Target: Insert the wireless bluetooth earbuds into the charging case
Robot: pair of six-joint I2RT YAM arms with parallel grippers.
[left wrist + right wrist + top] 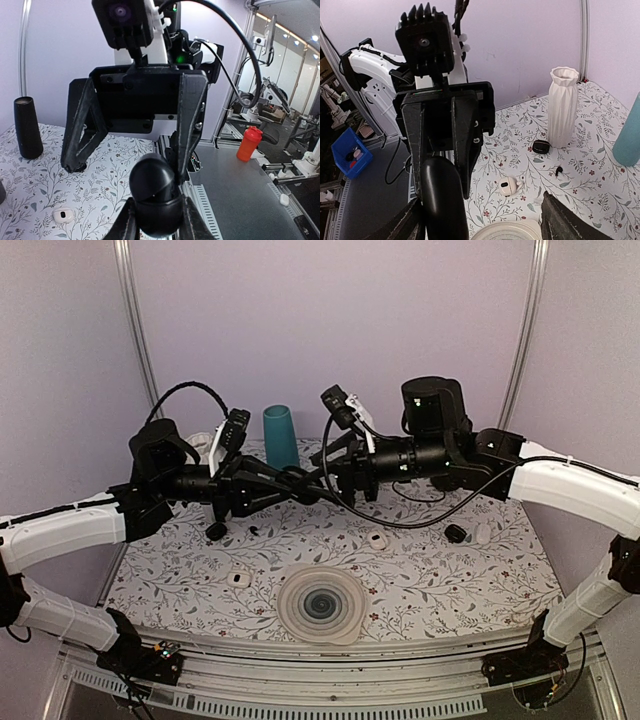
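**Two-arm robot: body finish.**
Left arm (60,525) and right arm (570,485) have white shell links and black joints. Left tool (157,225) and right tool (485,225) are black and angular, and a black cable (400,525) loops loosely.

The left arm (70,525) and the right arm (570,480) reach inward from either side and meet nose to nose above the middle of the desk, forearms roughly level. The left pincer (156,220) is clamped tight on a black charging case (152,192) — one finger on each flank. The right pincer (480,225) faces it close up, jaws spread wide.
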